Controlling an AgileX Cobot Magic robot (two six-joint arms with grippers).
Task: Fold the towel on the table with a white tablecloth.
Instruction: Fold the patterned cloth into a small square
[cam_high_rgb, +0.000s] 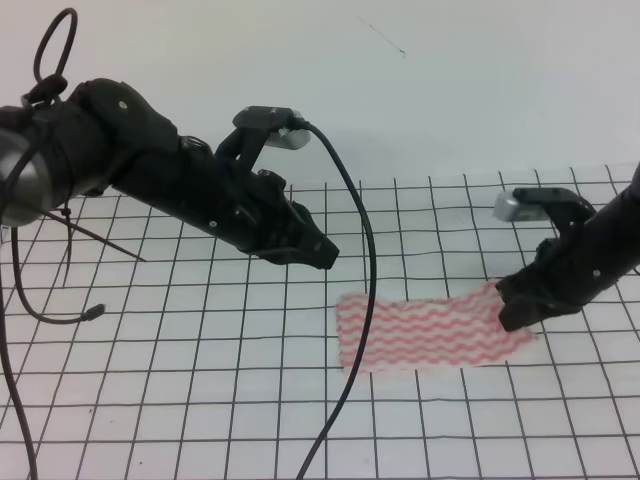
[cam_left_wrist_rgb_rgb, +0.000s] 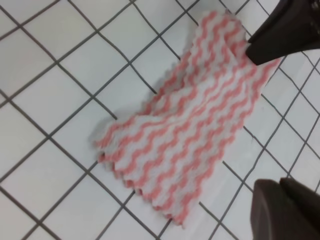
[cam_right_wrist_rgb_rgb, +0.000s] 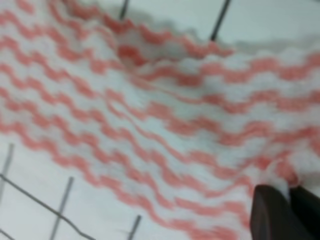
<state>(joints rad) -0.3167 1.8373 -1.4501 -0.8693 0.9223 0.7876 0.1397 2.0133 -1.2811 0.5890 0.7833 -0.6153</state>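
From the exterior high view I see the towel (cam_high_rgb: 432, 330) lying flat on the white tablecloth (cam_high_rgb: 200, 380) that covers the table (cam_high_rgb: 120, 430), right of centre. Its long side runs left to right across several grid squares. My right gripper (cam_high_rgb: 520, 305) is down at the towel's right end, its tip touching the cloth there; from this angle I cannot tell how its jaws stand. My left gripper (cam_high_rgb: 322, 252) hangs above the tablecloth, up and to the left of the towel and apart from it. Its tip looks narrow and closed, with nothing in it. A black cable (cam_high_rgb: 365, 250) loops down from the left arm in front of the towel's left edge.

In the left wrist view the towel (cam_left_wrist_rgb_rgb: 195, 120) runs diagonally across the grid, its scalloped short edge nearest the lower left. The right gripper (cam_left_wrist_rgb_rgb: 280, 40) shows as a dark shape on the towel's upper right end. The left gripper's own fingers (cam_left_wrist_rgb_rgb: 285, 210) sit dark in the lower right corner, close together and off the towel.

In the right wrist view the towel (cam_right_wrist_rgb_rgb: 150, 115) fills nearly the whole picture, blurred and slightly rumpled. The right gripper's fingers (cam_right_wrist_rgb_rgb: 272, 215) sit at the lower right, pressed together with the towel's fabric bunched at their tips, so I take it as clamped on the towel.
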